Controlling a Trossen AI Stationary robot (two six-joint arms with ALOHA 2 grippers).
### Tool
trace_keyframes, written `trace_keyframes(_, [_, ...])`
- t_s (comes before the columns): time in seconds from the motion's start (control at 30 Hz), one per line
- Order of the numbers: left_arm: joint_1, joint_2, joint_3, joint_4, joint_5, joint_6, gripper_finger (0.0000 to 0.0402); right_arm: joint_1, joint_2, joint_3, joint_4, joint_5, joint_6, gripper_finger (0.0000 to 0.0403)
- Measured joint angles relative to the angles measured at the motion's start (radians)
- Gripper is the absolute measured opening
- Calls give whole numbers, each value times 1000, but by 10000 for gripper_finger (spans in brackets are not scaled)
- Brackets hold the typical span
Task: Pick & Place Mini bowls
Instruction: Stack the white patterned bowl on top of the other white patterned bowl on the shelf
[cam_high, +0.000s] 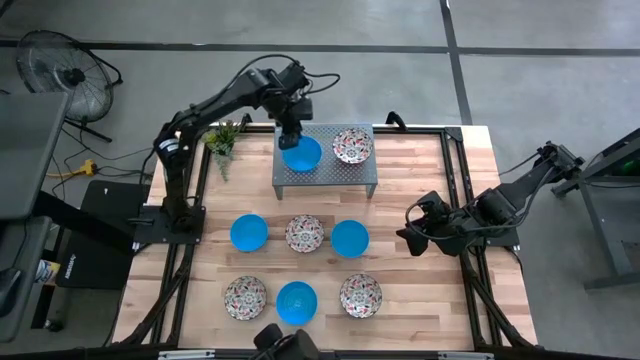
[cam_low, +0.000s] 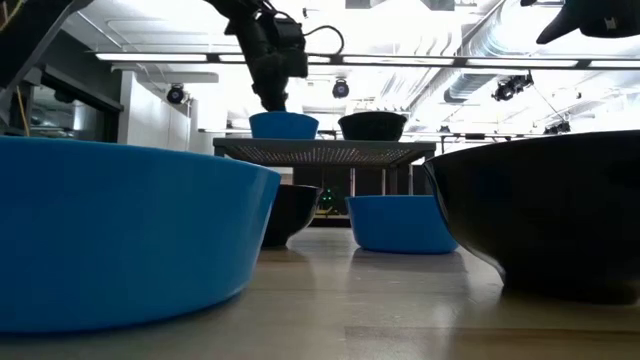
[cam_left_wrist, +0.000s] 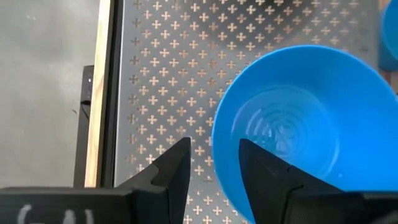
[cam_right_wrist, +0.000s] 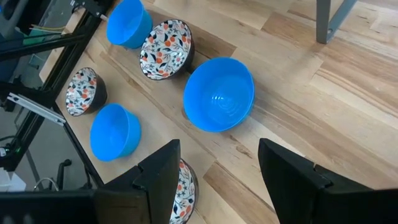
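A blue mini bowl (cam_high: 301, 154) (cam_left_wrist: 292, 118) sits on its base on a raised perforated metal platform (cam_high: 365, 177), beside a floral mini bowl (cam_high: 352, 146). My left gripper (cam_high: 290, 138) (cam_left_wrist: 214, 165) is open at that blue bowl's far-left rim. It points down, one finger inside the bowl and one outside, with a gap showing at the rim. Three blue bowls (cam_high: 249, 232) (cam_high: 350, 238) (cam_high: 296, 302) and three floral bowls (cam_high: 305, 233) (cam_high: 245, 297) (cam_high: 360, 295) rest on the wooden table. My right gripper (cam_high: 412, 232) (cam_right_wrist: 221, 162) waits open at the table's right, above the wood.
A small potted plant (cam_high: 222, 140) stands just left of the platform, near the left arm. Black frame rails (cam_high: 462, 150) run along the table's sides. Bare wood (cam_high: 420, 290) lies right of the bowl rows. In the low view a blue bowl (cam_low: 110, 230) fills the foreground.
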Motion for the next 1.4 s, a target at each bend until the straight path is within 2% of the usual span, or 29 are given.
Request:
trace_keyframes(0.4, [-44, -111, 0, -40, 3, 2, 134, 0, 0, 0, 2, -19, -65, 204])
trace_keyframes(0.57, [-106, -155, 0, -65, -14, -4, 133, 0, 0, 0, 23, -97, -152, 204])
trace_keyframes(0.73, [-197, -190, 0, -101, -14, -38, 133, 1, 0, 0, 39, -176, -233, 204])
trace_keyframes(0.9, [-323, -230, 1, -82, -16, -94, 133, 20, 0, 0, 39, -175, -252, 204])
trace_keyframes(1.07, [-456, -244, -8, -80, -120, -144, 133, 98, 0, 0, 39, -133, -220, 204])
trace_keyframes(1.2, [-539, -294, -87, -47, -170, -207, 133, 185, 21, 0, 47, -118, -188, 204])
trace_keyframes(1.3, [-590, -345, -202, 5, -175, -259, 133, 240, 63, 0, 68, -118, -179, 204])
trace_keyframes(1.4, [-638, -400, -338, 144, -175, -338, 133, 281, 116, 0, 102, -126, -206, 204])
